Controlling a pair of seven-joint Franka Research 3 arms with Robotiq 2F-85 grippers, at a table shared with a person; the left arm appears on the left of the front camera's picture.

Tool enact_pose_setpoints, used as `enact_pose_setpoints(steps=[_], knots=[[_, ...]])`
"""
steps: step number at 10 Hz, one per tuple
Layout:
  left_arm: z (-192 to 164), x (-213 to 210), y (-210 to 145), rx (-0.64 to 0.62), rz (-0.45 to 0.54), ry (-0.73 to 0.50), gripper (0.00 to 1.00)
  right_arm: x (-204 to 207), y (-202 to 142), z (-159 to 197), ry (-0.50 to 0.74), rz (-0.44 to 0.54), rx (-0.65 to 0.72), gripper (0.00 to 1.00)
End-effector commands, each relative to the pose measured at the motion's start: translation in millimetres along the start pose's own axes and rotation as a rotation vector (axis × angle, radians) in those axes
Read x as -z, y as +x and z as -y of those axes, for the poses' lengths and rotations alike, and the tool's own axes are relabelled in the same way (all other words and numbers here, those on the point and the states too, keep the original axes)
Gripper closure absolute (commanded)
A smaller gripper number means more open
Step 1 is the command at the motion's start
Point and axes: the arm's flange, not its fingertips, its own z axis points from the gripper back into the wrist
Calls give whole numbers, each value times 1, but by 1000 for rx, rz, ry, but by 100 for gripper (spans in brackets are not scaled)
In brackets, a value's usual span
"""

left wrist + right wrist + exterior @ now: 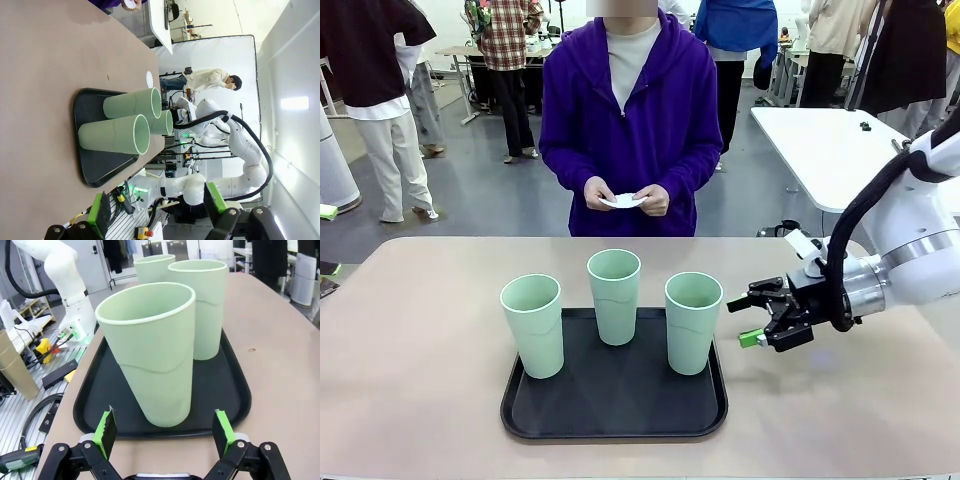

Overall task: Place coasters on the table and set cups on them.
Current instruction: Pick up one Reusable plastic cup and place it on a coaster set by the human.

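Note:
Three mint-green cups stand upright on a black tray on the beige table. My right gripper hovers open just right of the right-hand cup, pointing at it. In its wrist view the right gripper is low at the tray's edge, with the nearest cup straight ahead of its spread fingers. The left gripper is open, holds nothing, and stands well back from the cups. The person at the far side holds white coasters in both hands.
A white table stands behind at the right. Bare tabletop lies on both sides of the tray and between it and the person. My left arm's white links show beyond the tray in the right wrist view.

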Motion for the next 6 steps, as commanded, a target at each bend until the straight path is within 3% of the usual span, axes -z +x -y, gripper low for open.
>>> enact_pose_setpoints(steps=[1, 4, 6], knots=[[-1, -2, 0, 13, 4, -17, 0, 18, 0, 7, -6, -20, 17, 0], [-1, -2, 0, 13, 4, -17, 0, 22, 2, 10, -41, -38, 36, 0], [-1, -2, 0, 13, 4, -17, 0, 16, -1, 2, 20, -31, 3, 0]])
